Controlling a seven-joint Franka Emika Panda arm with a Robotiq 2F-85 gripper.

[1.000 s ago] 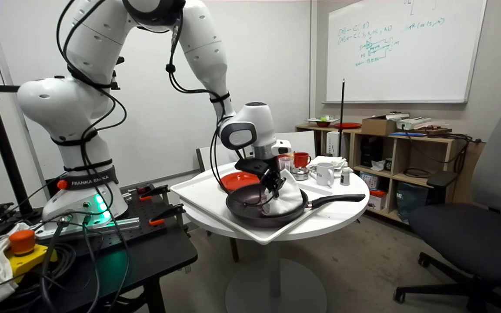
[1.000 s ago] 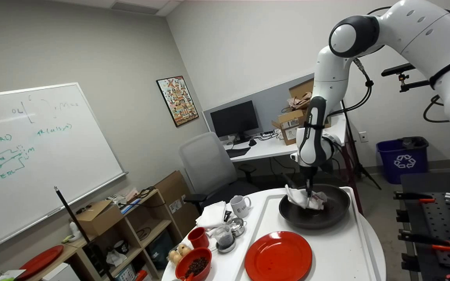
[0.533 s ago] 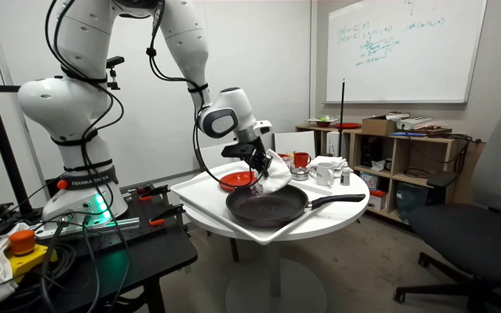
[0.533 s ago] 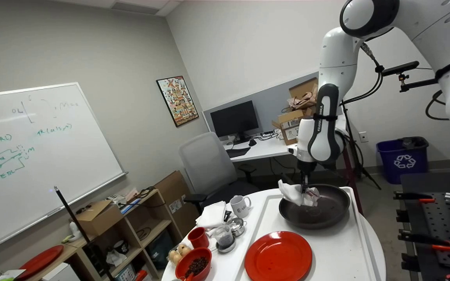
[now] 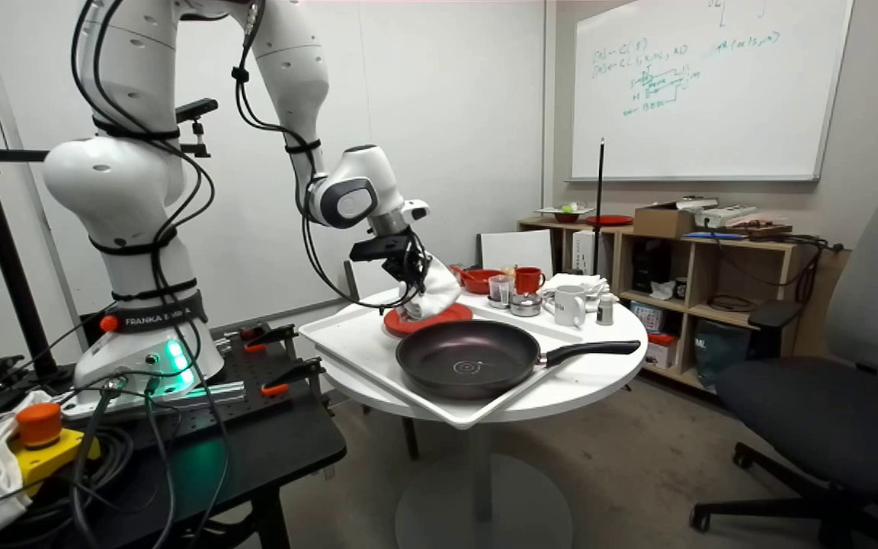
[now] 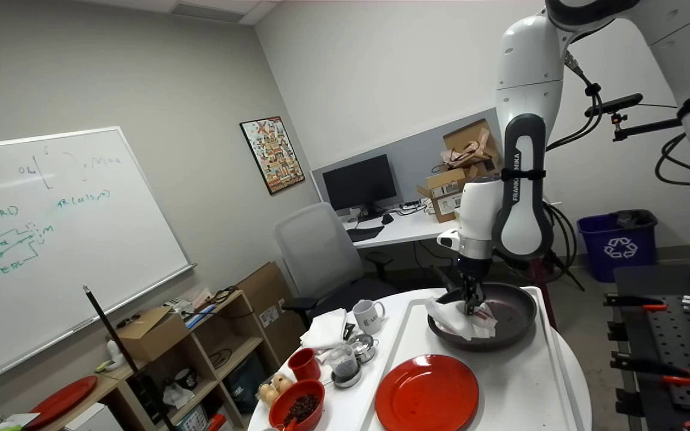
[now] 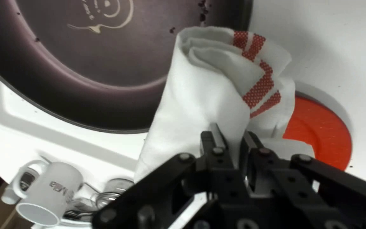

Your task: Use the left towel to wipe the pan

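The black frying pan sits on the white tray, its long handle pointing away from the robot base; it also shows in the other views. A few dark specks lie inside it. My gripper is shut on a white towel with red stripes. The towel hangs bunched from the fingers, raised beside the pan, between it and the red plate. In an exterior view the gripper and towel overlap the near pan rim. In the wrist view the towel covers part of the rim.
A red plate lies on the tray near the pan. A grey-white mug, folded white cloth, red cup, glass jar and red bowl crowd the table's side beyond the tray.
My gripper has lifted the towel out of the pan and carried it back toward the robot base and the red plate. The pan's inside is now uncovered; the pan has stayed in place.
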